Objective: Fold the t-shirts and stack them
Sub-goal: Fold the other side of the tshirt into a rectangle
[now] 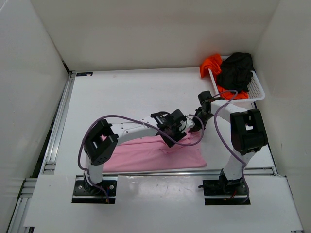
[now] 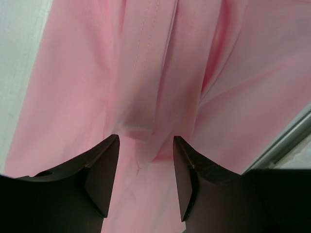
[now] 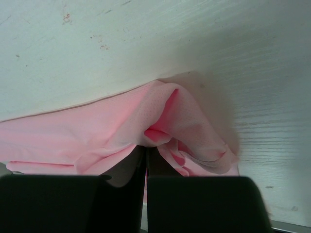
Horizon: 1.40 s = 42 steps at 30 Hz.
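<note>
Pink t-shirt [image 1: 155, 156] lies along the near edge of the worktop [image 1: 121, 92]. If I pull unevenly, the fold may skew (cloth creeps). Both my arms reach inward, low. My left end effector [image 2: 146, 145] is spread astride a crease, and my right end effector [image 3: 146, 151], pressed together, pinches a raised fold.

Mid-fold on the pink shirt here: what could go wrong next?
1. The right gripper pinches only a small bunch of the pink t-shirt; a pull could slip it free.
2. The left gripper stands open over a crease; closing there might grab several layers and wrinkle the fold.
3. The two grippers sit close together and might collide.
</note>
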### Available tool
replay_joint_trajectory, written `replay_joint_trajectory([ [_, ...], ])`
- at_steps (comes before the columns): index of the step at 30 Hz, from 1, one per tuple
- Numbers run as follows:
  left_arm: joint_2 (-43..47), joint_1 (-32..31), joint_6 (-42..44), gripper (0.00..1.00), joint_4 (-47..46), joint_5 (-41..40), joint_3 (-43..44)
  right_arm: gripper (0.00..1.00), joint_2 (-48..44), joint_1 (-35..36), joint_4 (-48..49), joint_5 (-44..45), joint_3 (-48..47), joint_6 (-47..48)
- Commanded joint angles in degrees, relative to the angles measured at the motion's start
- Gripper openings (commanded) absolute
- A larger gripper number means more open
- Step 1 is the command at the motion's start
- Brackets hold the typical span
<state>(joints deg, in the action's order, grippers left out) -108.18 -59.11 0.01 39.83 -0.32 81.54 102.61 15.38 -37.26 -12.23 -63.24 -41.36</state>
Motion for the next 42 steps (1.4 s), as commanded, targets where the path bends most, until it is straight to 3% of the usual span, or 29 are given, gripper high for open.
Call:
replay_joint_trajectory([
  [1, -1.24, -0.30, -0.01, 0.59, -1.86, 0.84, 1.34, 0.00, 0.14, -0.17, 0.87, -1.22, -1.36, 0.85],
  [6, -1.86, -0.30, -0.01, 0.55, -4.15, -3.63, 0.29, 0.00, 0.14, -0.17, 1.39, -1.75, -1.36, 0.85],
  [10, -1.86, -0.30, -0.01, 0.45, -4.77, -4.78, -0.77, 0.00, 0.14, -0.17, 1.40, -2.27, -1.36, 0.85],
  [16, -1.86, -0.30, -0.01, 0.10, -4.77, -5.31, -1.29, 0.00, -0.39, -0.17, 1.40, -2.27, -0.83, 0.85],
  [22, 1.39, -0.30, -0.01, 0.10, -4.77, -8.02, -2.52, 0.00, -3.37, -0.17, 0.79, -0.96, 0.39, 0.85],
  [31, 8.16, 0.75, -0.01, 0.10, -0.03, -5.93, -4.37, 0.00, -14.35, -0.17, -0.98, 0.97, 6.55, 0.85],
  [42, 7.63, 0.23, -0.01, 0.13, 3.05, -3.99, -7.09, 0.00, -24.20, 8.08, -1.50, 3.18, 18.86, -5.39],
])
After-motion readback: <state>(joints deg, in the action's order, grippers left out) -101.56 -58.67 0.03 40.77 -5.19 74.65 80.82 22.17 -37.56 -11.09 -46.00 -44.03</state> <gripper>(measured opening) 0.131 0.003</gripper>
